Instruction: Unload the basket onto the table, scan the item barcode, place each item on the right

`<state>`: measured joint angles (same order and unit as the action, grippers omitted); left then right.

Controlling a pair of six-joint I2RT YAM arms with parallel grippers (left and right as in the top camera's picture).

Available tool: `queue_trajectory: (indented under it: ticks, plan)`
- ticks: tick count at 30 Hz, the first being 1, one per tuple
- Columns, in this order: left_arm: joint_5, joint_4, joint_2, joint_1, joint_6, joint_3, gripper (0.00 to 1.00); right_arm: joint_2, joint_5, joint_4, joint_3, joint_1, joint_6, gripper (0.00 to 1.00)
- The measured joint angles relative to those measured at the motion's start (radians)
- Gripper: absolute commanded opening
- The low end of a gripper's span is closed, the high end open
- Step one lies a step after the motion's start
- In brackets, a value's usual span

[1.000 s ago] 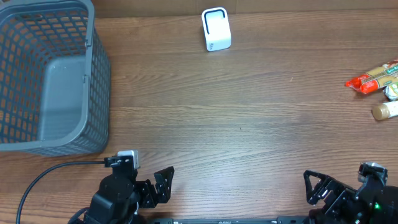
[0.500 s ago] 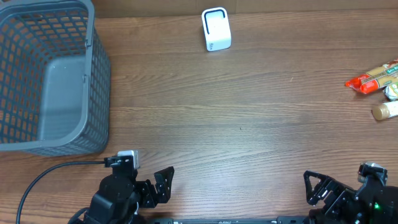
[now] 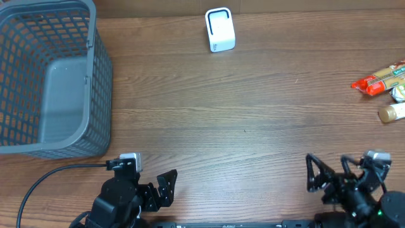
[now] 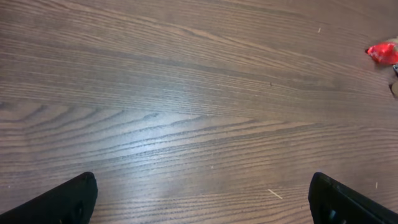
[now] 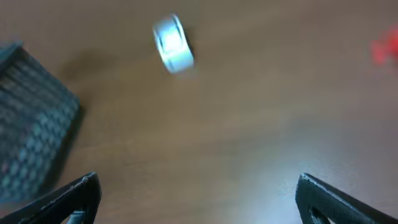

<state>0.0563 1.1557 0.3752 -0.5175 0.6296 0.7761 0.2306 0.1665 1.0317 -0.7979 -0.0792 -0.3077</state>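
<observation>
Your left gripper (image 3: 161, 190) and right gripper (image 3: 329, 180) are hovering at the surface's (image 3: 240, 126) near edge, jaws spread apart. The items (image 3: 378, 80) are lying at the right edge, the scanner (image 3: 219, 30) is sitting at the far edge, and the basket (image 3: 95, 95) is filling the left corner, with open wood between.

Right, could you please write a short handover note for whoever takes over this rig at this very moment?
Left gripper: open, holding nothing, at the near edge of the table, left side.
Right gripper: open, holding nothing, at the near edge, right side.
Things: red packet and small jar lie at the far right edge. The white scanner stands at the far centre, and the grey basket is at the left.
Done: nothing yet; no item is picked up.
Left: grasp an item, probably with the right gripper since it is closer, and show its barcode to the scanner.
</observation>
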Motion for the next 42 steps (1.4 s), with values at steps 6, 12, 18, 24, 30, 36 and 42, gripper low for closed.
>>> queue_trajectory:
  ticks: [6,12,18,24,30,36,42]
  plan:
    - [0.0,0.0,0.0,0.0,0.0,0.0,1.0,-0.102,0.001,-0.309,0.253,0.0,0.024,1.0]
    - [0.0,0.0,0.0,0.0,0.0,0.0,1.0,-0.146,0.002,-0.528,0.463,0.0,0.032,1.0]
    - [0.0,0.0,0.0,0.0,0.0,0.0,1.0,-0.209,0.058,-0.737,0.622,0.002,0.09,1.0]
    - [0.0,0.0,0.0,0.0,0.0,0.0,1.0,-0.215,0.097,-0.785,0.662,0.061,0.119,1.0]
    - [0.0,0.0,0.0,0.0,0.0,0.0,1.0,-0.215,0.06,-0.795,0.662,0.092,0.129,1.0]
    - [0.0,0.0,0.0,0.0,0.0,0.0,1.0,-0.216,0.027,-0.862,0.696,0.097,0.133,1.0]
    - [0.0,0.0,0.0,0.0,0.0,0.0,1.0,-0.216,0.029,-0.915,0.772,0.097,0.136,1.0]
